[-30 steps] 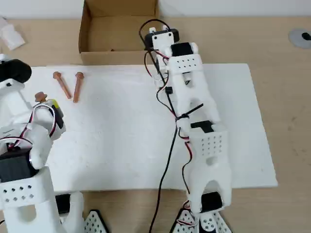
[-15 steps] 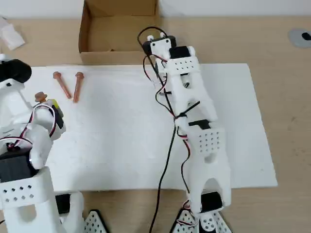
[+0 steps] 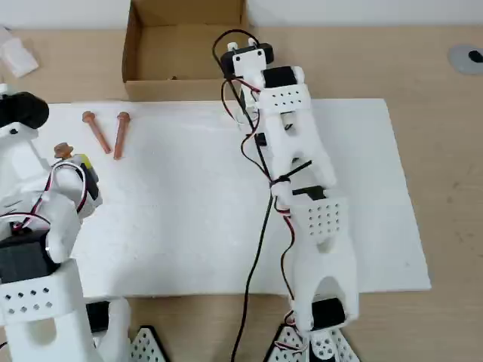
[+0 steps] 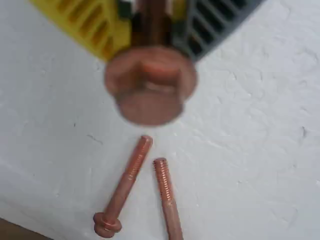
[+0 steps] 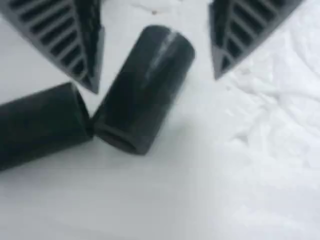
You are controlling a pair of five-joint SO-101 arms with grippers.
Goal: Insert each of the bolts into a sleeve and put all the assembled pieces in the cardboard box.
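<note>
Right arm (image 3: 302, 173) has swung its wrist a touch back toward the cardboard box (image 3: 134, 53). On the white foam sheet (image 3: 189, 219), the right gripper (image 5: 155, 75) sits wide open astride one black sleeve (image 5: 145, 90), with a second sleeve (image 5: 40, 125) touching its end. I'd centre on that sleeve's middle before closing so the neighbour doesn't get dragged along. Left gripper (image 4: 152, 20) is clamped on a bolt (image 4: 150, 87), head out, above two loose bolts (image 4: 125, 190). That side hasn't budged.
</note>
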